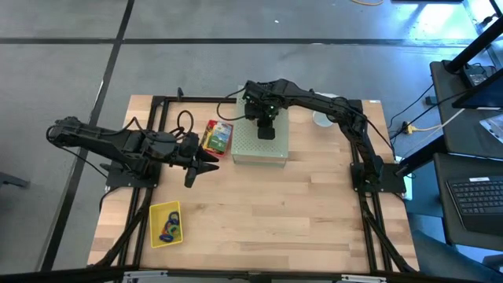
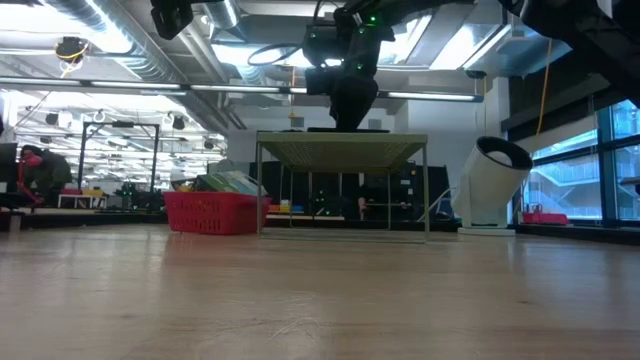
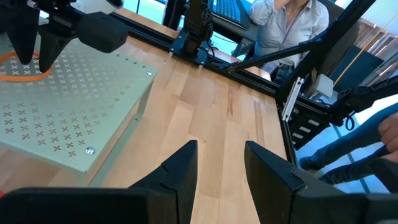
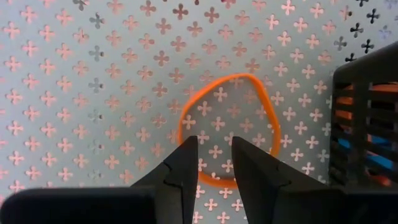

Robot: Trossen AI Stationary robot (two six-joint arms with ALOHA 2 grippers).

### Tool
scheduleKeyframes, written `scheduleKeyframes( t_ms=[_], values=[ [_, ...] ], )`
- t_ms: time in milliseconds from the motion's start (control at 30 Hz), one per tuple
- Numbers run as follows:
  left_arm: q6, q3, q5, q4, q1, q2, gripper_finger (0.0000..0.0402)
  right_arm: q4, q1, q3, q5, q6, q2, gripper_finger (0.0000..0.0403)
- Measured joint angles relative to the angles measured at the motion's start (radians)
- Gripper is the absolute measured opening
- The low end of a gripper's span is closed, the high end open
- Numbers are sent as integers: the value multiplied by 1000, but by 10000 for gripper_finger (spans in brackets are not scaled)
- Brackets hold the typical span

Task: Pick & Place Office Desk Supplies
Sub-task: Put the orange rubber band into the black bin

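On the left I see my left gripper (image 1: 211,166) hanging over the bare wood table (image 1: 299,212), just beside the big pale green box (image 1: 271,151). Its two fingers are a little apart and hold nothing. The left arm is held well up and reaches sideways toward the middle. Near the front is a yellow tray (image 1: 155,214) with coloured loops (image 1: 170,228) in it. A yellow-and-green card box (image 1: 218,136) lies next to the big box, its long side running from the back to the front. On top of the big box lies an orange rubber band (image 4: 229,129), flat and nearly round. My right gripper (image 4: 212,163) points straight down over it, fingers a little apart, both tips over the inside of the loop. I cannot tell if they touch it. The right arm bends over from the right.
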Motion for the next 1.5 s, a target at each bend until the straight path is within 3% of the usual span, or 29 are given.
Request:
scheduleKeyframes(
  t_ms=[500,800,1500],
  values=[
    [0,0,0,0,0,0,127,-3,0,3,11,4,-3,101],
    [-5,0,0,0,0,0,127,-36,0,79,10,24,-8,101],
    [-17,0,0,0,0,0,127,-55,20,79,-42,83,-7,101]
  ],
)
